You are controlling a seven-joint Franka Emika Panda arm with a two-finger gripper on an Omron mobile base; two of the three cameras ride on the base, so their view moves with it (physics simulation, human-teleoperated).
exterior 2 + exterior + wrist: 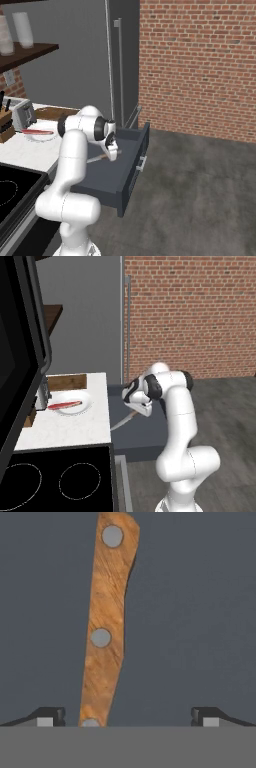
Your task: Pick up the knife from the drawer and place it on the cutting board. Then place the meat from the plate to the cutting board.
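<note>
Gripper (128, 717): jaws spread wide and holding nothing, pointing down into the open drawer; one dark fingertip (49, 716) stands to each side of the knife's handle, neither touching it.
Knife (107, 619): lies flat on the drawer floor directly under the hand; in the hand view the light brown wooden handle with its round silver rivets runs up from between the fingertips, nearer to the left one (the blade is outside that view). From the left base view (123, 420) the pale blade shows past the hand, pointing toward the counter.
Drawer (131, 165): pulled well out of the cabinet, dark grey-blue, a small silver bar handle on its front; its bare floor lies all around the handle beneath the hand.
Plate (79, 404): round and white, on the white counter (75, 431), well off to the side of the hand and higher than it.
Meat (64, 404): long red strip lying across the plate.
Cutting board (67, 381): dark brown, flat on the counter just beyond the plate, farther from the hand than the plate.
Knife block (5, 125): light wood with black handles, beside a silver toaster (23, 114), beyond the plate.
</note>
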